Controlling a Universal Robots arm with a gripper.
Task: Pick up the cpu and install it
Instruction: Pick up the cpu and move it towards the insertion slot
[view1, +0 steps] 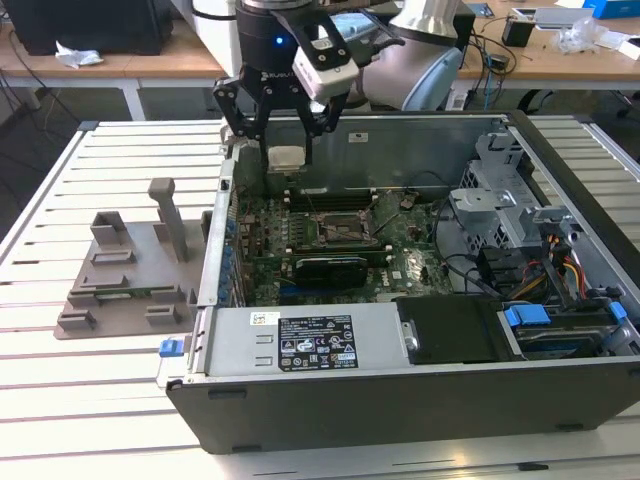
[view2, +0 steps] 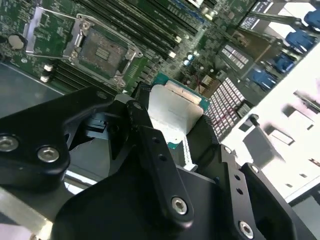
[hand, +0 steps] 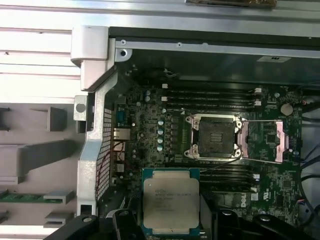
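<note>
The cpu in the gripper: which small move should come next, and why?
Probably a sideways shift, to bring the cpu over the open socket, before any lowering. The gripper holds it by its edges above the motherboard, and in the first wrist view the socket lies apart from it, not beneath, with its metal frame swung open.

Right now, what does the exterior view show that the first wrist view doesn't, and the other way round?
The exterior view adds the silver power supply box with its label and the blue-tabbed drive bays along the case's nearest edge. The first wrist view adds the metal load frame swung open beside the black-framed square socket. Both show the small silvery-grey square cpu held in the black claw over the green motherboard, not yet seated.
</note>
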